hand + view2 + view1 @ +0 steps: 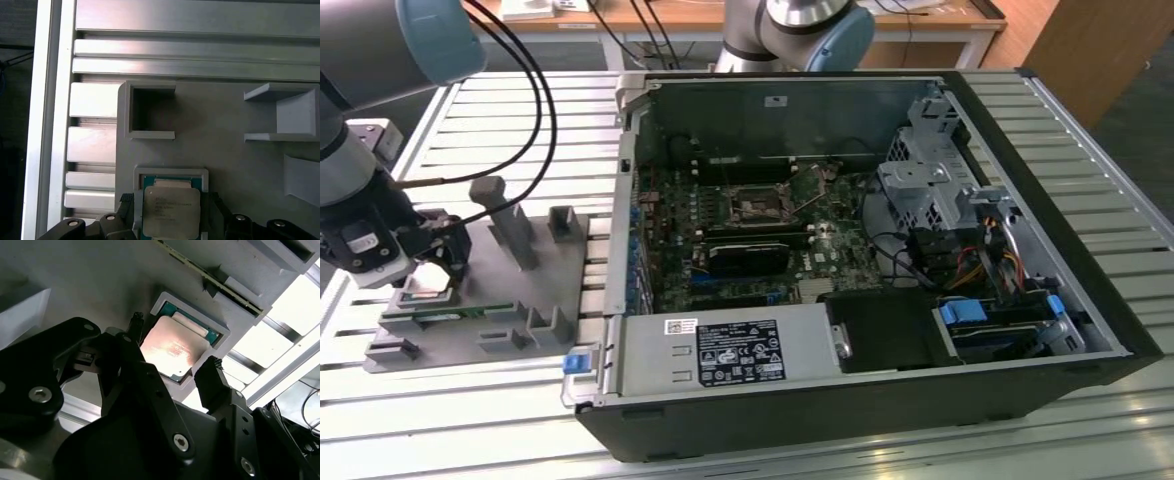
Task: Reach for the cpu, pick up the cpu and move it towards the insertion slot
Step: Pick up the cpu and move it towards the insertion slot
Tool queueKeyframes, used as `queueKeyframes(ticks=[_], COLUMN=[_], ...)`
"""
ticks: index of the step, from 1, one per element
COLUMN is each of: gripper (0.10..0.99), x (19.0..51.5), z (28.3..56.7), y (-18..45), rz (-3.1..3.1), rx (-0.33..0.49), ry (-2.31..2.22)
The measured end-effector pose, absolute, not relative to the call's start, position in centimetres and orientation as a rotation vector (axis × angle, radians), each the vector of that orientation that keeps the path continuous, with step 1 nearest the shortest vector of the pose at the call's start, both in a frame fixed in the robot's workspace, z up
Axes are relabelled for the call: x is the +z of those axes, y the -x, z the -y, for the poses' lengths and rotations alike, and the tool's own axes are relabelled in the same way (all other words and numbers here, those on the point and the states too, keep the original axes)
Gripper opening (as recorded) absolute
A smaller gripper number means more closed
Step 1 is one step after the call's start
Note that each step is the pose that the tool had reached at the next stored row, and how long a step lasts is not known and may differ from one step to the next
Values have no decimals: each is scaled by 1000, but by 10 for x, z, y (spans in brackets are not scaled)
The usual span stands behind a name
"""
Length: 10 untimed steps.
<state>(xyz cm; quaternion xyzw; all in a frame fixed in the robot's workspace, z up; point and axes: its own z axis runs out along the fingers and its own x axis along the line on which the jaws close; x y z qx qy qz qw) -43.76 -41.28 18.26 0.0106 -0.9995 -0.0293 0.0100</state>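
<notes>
1. Presently, exterior view: gripper (438, 265) low over the fixture's (507, 290) corner at the exterior view's left; insertion slot (758, 207) well apart.
2. Second wrist view: fingers (212, 372) apart, flanking the pocketed cpu (172, 350).
3. First wrist view: off-centre closing could tilt or jam the cpu against its pocket.

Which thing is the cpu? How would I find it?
Find the big open black computer case; a flat grey plastic fixture plate lies beside it, on the exterior view's left. In that plate's shallow square pocket, under the black gripper, sits the cpu. It alone is a shiny silver square with a green rim; its neighbours are dull grey holders and a long thin green circuit board.
</notes>
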Motion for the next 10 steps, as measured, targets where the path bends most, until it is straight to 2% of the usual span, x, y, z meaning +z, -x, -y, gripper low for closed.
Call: queueKeyframes(ticks=[4, 5, 6, 10], gripper=[694, 678, 608, 592], x=[182, 182, 182, 182], z=[413, 413, 413, 413], y=[438, 438, 438, 438], rz=[3120, 3120, 3120, 3121], rx=[-90, -90, -90, -86], ry=[-29, -28, -27, -25])
